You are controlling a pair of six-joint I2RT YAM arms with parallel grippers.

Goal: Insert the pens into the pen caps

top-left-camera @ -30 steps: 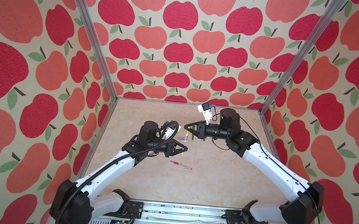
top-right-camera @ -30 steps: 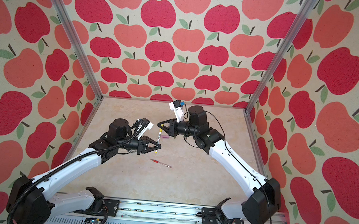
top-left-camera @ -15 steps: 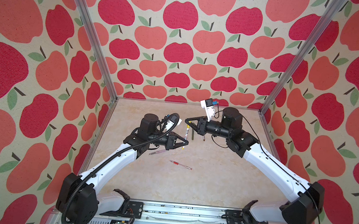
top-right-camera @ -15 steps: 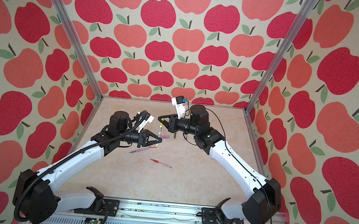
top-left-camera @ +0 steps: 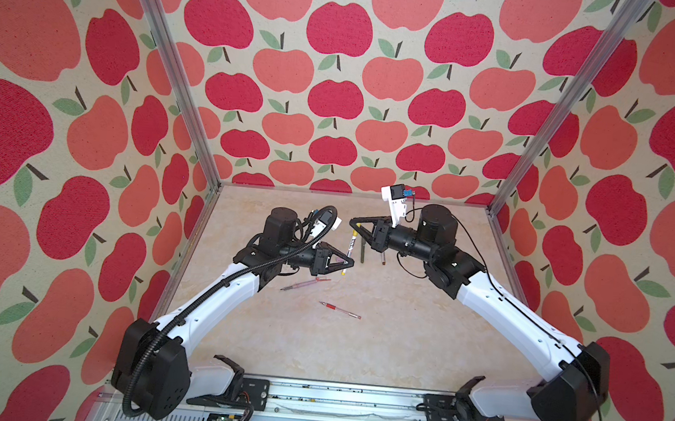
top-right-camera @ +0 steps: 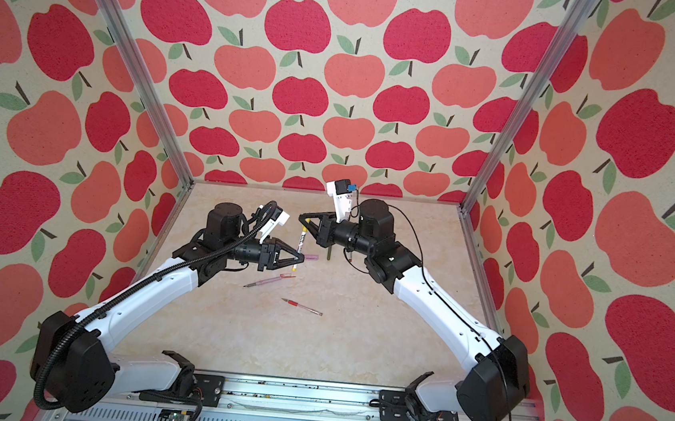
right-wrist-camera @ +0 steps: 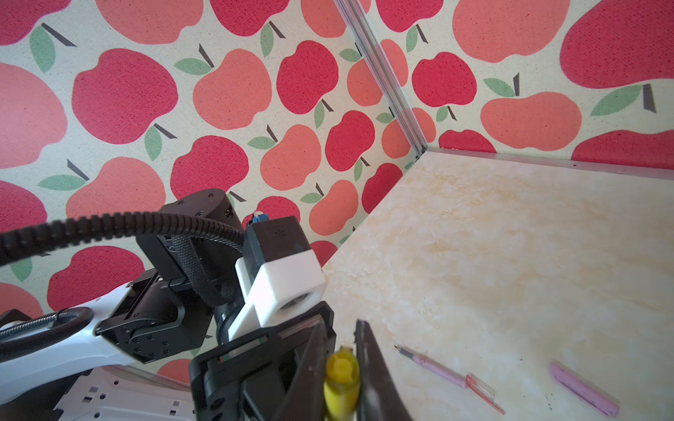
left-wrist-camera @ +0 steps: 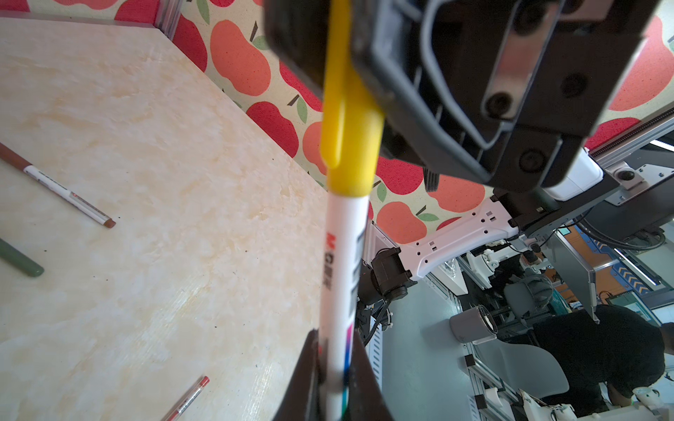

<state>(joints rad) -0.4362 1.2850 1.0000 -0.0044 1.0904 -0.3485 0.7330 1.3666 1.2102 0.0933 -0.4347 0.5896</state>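
Observation:
The white-and-yellow pen hangs above the table, nearly upright. My left gripper is shut on its lower barrel. The yellow cap covers the pen's upper end, and my right gripper is shut on that cap. On the table lie a pink pen, a red pen, a dark green pen, a white-and-brown pen and a lilac cap.
Apple-patterned walls with metal corner posts close in the marble-look table on three sides. Both arm bases sit on the rail at the front edge. The loose pens lie mid-table, under and between the two grippers.
Both grippers have shifted a little toward the back wall together, still holding pen and cap. The left arm no longer covers the pink pen on the table.

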